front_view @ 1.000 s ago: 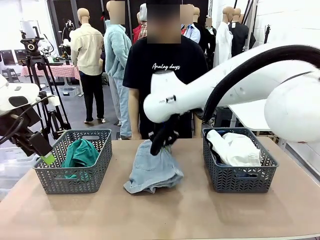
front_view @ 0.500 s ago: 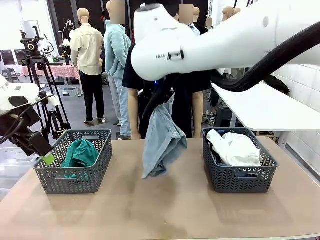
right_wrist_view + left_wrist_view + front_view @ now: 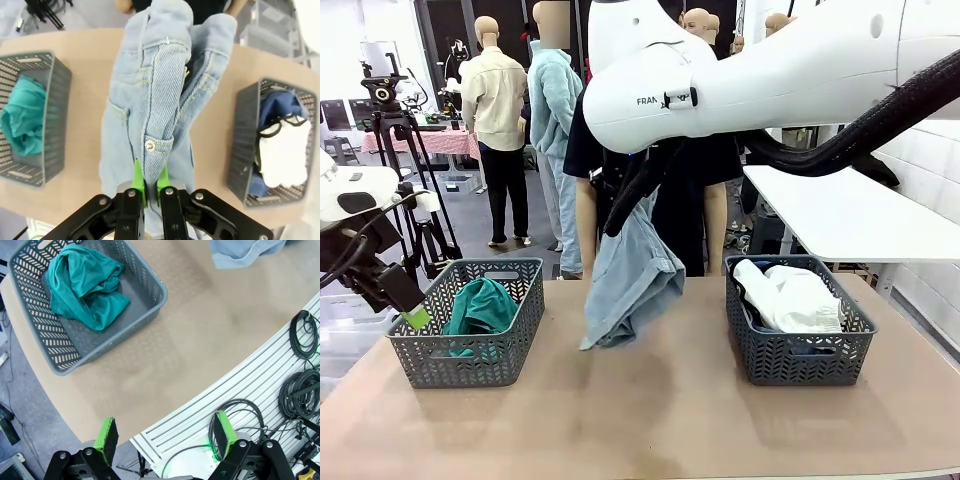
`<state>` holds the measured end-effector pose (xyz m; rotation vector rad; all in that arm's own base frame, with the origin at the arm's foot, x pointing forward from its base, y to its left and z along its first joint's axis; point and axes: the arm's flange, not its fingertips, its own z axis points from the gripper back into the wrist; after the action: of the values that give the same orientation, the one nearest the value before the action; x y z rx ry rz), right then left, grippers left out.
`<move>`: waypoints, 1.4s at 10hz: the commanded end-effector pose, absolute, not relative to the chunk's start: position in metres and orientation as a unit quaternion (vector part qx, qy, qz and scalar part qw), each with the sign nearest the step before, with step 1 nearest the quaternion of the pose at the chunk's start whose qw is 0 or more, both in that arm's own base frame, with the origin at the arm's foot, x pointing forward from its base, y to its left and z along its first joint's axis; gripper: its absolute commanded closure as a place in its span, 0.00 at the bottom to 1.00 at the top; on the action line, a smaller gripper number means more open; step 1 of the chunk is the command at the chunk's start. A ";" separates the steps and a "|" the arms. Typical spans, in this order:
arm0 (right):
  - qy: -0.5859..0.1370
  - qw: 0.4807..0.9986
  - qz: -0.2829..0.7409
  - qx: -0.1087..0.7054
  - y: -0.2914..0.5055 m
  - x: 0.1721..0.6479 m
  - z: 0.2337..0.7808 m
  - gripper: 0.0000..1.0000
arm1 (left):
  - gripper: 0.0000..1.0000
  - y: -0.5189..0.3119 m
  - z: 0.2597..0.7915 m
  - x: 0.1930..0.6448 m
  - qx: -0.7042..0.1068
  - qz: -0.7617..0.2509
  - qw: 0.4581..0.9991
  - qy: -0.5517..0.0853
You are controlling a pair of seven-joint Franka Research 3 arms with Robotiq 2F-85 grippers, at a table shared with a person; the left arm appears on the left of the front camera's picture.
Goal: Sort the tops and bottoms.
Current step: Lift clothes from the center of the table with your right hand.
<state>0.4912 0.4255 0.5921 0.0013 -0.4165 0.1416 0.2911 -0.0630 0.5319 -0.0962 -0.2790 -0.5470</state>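
The pale light-blue denim shorts (image 3: 632,272) hang above the middle of the table, pinched at the waistband by my right gripper (image 3: 632,190), which is shut on them; the right wrist view shows the shorts (image 3: 157,105) dangling from the gripper (image 3: 150,181). The teal-green top (image 3: 480,307) lies in the left basket (image 3: 510,275), also seen as the top (image 3: 85,287) in the left wrist view. The white top with black trim (image 3: 792,298) lies in the right basket (image 3: 800,362) over dark blue jeans (image 3: 282,106). My left gripper (image 3: 165,435) stands open off the table's left edge, holding nothing.
A person in a black T-shirt (image 3: 705,165) stands at the far side of the table behind the hanging shorts. My right arm (image 3: 790,80) spans the upper picture. Cables (image 3: 302,390) lie beside the table's near edge.
My right gripper has lifted the shorts off the table and carried them slightly left. The left arm has not moved.
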 end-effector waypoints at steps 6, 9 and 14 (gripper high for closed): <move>-0.217 0.974 0.071 -0.013 0.425 0.489 0.606 1.00 | 0.00 -0.060 0.528 0.289 -0.050 -0.273 0.951 -0.136; -0.217 0.974 0.071 -0.013 0.425 0.489 0.606 1.00 | 0.00 -0.060 0.528 0.289 -0.050 -0.273 0.951 -0.136; -0.217 0.974 0.071 -0.013 0.425 0.489 0.606 1.00 | 0.00 -0.060 0.528 0.289 -0.050 -0.273 0.951 -0.136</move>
<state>0.4907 0.4268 0.6020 -0.0501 -0.4292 0.1490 0.2911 -0.0629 0.5319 -0.0963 -0.2790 -0.5468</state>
